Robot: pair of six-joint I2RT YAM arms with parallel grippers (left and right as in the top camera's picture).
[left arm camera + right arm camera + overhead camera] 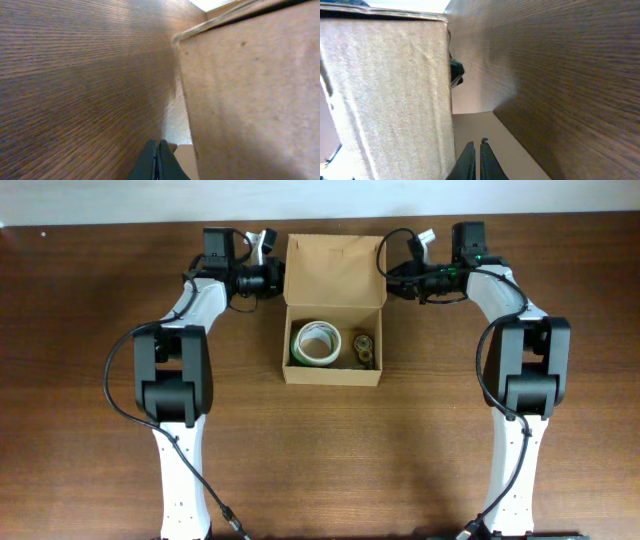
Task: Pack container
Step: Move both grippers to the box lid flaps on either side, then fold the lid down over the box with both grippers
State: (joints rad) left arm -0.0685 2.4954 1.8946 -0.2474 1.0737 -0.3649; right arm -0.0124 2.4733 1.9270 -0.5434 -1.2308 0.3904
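The container (333, 370) is a small tan cardboard box at the table's middle, its lid flap (335, 270) standing open at the back. Inside lie a white-and-green tape roll (317, 343) and darker small rolls (363, 348). My left gripper (279, 277) is shut and empty, its tip at the left edge of the lid flap. My right gripper (389, 280) is shut and empty at the flap's right edge. In the left wrist view the shut gripper (157, 149) points along the cardboard wall (250, 100). In the right wrist view the shut gripper (475, 148) sits beside the cardboard (390, 90).
The brown wooden table (330, 460) stretches around the box. Both arms reach in from the front, their bases at the left (172, 380) and right (525, 375). Black cables (120, 395) loop beside each arm.
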